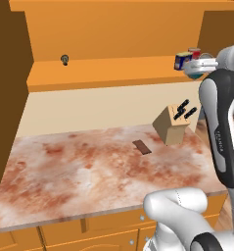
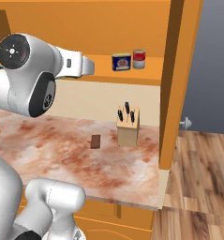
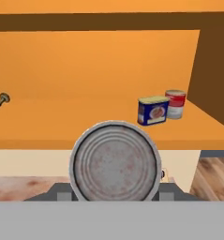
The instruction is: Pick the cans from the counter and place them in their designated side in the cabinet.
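A can's round silver top [image 3: 115, 161] faces the hand camera, and my gripper [image 3: 114, 193] is shut on this can, one finger on each side. From the left base view the gripper [image 1: 196, 67] hovers at the front edge of the cabinet [image 1: 104, 73] shelf, near its right end. The dark blue can with a yellow label [image 1: 183, 61] [image 2: 121, 61] [image 3: 153, 110] stands on that shelf, just beyond and to the right of the held can. The marbled counter [image 1: 89, 166] [image 2: 62, 154] lies below.
A red-and-grey can [image 2: 139, 59] [image 3: 175, 104] stands beside the blue one. A knife block [image 1: 175, 122] [image 2: 128, 124] and a small brown block [image 1: 142, 146] sit on the counter. A small metal knob [image 1: 65, 60] [image 3: 3, 99] rests far left on the shelf. Brown side doors [image 1: 11, 88] [image 2: 174, 84] flank the cabinet.
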